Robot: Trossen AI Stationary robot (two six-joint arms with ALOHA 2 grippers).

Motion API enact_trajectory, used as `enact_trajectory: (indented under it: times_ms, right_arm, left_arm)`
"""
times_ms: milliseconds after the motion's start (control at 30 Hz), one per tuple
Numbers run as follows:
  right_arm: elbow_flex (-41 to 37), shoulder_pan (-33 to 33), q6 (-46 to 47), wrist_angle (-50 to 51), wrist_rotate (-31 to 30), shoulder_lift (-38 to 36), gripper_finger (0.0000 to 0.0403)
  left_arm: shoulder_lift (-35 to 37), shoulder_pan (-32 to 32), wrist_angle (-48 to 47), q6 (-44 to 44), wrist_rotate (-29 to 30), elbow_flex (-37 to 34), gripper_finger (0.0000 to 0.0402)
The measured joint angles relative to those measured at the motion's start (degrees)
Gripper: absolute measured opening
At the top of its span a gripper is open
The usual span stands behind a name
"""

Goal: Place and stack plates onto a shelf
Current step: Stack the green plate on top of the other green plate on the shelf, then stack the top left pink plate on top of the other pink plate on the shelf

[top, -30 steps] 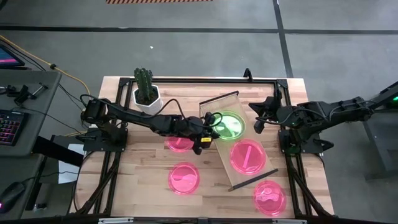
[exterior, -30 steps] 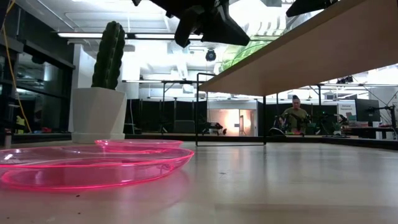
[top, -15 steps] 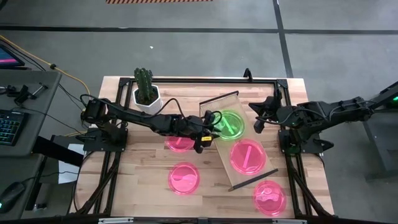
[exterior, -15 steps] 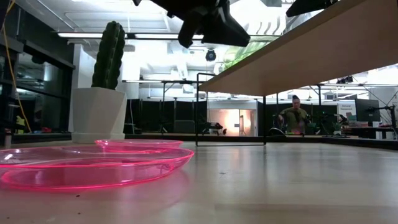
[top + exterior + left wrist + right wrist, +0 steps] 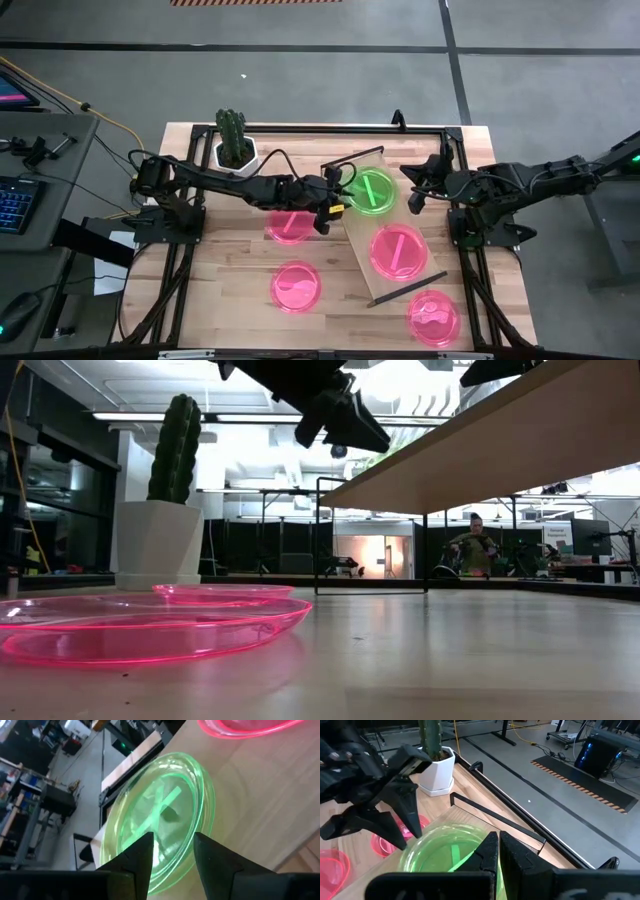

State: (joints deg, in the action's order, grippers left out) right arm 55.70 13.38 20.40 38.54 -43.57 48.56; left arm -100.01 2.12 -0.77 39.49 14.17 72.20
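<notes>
A neon green plate (image 5: 372,190) lies flat at the far end of the light-wood shelf (image 5: 388,286), and a pink plate (image 5: 397,250) lies on the shelf in front of it, toward the near end. My left gripper (image 5: 339,192) stands open at the green plate's left rim (image 5: 172,827), one finger on either side of it, with no touch that I can see. My right gripper (image 5: 413,200) waits shut just off the shelf's right side, raised beside the green plate (image 5: 445,852). Three more pink plates (image 5: 290,225) (image 5: 296,287) (image 5: 433,317) rest on the tabletop.
A cactus in a white pot (image 5: 235,148) stands at the far left of the table, close behind my left arm. The shelf stands raised on thin black end rails (image 5: 352,154), slanting across the table. Bare tabletop lies at the near left.
My left gripper has opened and let go of the green plate's rim, swinging a little toward the table's far edge. The green plate has settled flat on the shelf, slightly nearer the shelf's far end than before.
</notes>
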Motion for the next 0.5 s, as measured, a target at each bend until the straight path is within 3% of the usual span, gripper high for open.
enact_trajectory:
  times_ms: [233, 500]
  right_arm:
    - [0.0, -0.01, 0.38, -0.02, 0.0, 0.32, 0.0]
    - [0.04, 0.01, 0.57, 0.15, 0.35, 1.36, 0.0]
  left_arm:
    - [0.38, -0.23, -1.82, -3.51, -0.83, 0.0, 0.013]
    - [4.28, -2.05, -5.43, -9.9, -15.27, -0.36, 0.0129]
